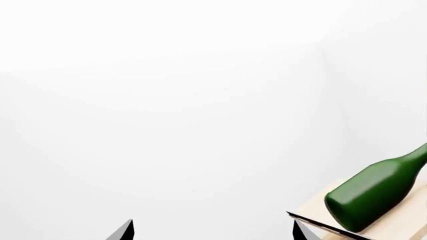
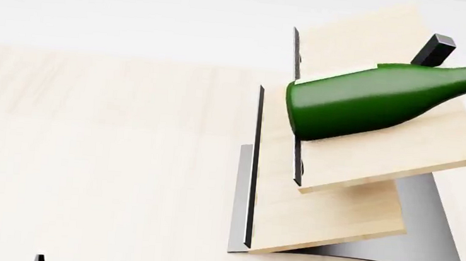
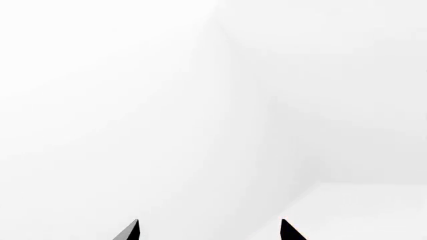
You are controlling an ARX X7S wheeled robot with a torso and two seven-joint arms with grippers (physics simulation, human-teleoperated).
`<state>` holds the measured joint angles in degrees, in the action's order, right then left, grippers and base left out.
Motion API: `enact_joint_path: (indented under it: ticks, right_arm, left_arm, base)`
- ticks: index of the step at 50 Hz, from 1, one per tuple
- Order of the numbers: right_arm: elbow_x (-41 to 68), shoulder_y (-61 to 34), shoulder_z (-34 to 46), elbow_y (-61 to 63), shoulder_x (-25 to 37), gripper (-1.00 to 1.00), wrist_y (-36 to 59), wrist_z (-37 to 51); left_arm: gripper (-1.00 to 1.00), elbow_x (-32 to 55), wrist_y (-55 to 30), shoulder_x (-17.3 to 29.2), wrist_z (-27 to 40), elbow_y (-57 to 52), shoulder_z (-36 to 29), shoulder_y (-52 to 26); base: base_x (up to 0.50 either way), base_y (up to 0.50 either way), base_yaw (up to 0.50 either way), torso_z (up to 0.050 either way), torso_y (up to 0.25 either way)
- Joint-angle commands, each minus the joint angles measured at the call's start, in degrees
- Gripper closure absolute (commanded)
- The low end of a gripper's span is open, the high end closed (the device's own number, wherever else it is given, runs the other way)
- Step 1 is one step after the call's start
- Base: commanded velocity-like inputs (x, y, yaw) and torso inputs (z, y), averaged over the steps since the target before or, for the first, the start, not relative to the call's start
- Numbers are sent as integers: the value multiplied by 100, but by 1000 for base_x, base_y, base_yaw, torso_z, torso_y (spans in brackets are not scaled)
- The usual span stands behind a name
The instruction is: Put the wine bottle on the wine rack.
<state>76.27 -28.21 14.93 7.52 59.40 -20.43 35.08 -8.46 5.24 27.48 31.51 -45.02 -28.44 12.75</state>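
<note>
Your wine bottle (image 2: 371, 104) already lies on the wine rack's (image 2: 336, 209) top tier, both end effectors (image 1: 212, 229) (image 3: 209, 229) spread wide and empty, so only backing clear seems left.

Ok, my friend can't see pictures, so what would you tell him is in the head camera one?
A dark green wine bottle lies on its side on the top slanted board of a light wood wine rack, its neck pointing off to the right. The rack has a curved grey metal base and stands on a pale wooden table.
</note>
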Motion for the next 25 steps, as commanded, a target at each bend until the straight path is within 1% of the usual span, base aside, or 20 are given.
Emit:
enact_joint_path:
  ticks: [1, 10, 16, 18, 22, 24, 25]
  right_arm:
    - [-813, 368, -93, 488, 284, -100, -313, 476]
    - [-1354, 786, -307, 893, 523, -100, -597, 851]
    - [-1721, 1385, -701, 1382, 879, -100, -943, 1252]
    - [-1575, 1735, -938, 1616, 1048, -100, -1197, 1210]
    - [-1806, 2392, -1446, 1944, 1328, -100, -1461, 1501]
    - [-2122, 2876, -1888, 2157, 1455, -100, -1537, 1728]
    - [-2365, 3257, -2315, 2343, 1453, -100, -1546, 1839]
  left_arm:
    - [-100, -12, -17, 1, -3, -3, -28, -11]
    - [-100, -12, -26, 3, 1, -10, -37, -22]
    - [-100, -7, -36, 7, 4, -19, -37, -31]
    - [-100, -9, -45, 7, 1, -28, -42, -34]
    - [-100, -7, -40, 11, 9, -31, -39, -34]
    - [-100, -24, -48, 8, 7, -38, -53, -34]
    - [-100, -19, -35, 9, 9, -18, -53, -39]
  base:
    - [0, 0, 0, 0, 0]
    - [0, 0, 0, 0, 0]
    - [0, 0, 0, 0, 0]
    - [0, 0, 0, 0, 0]
    - [0, 0, 0, 0, 0]
    - [0, 0, 0, 0, 0]
    - [0, 0, 0, 0, 0]
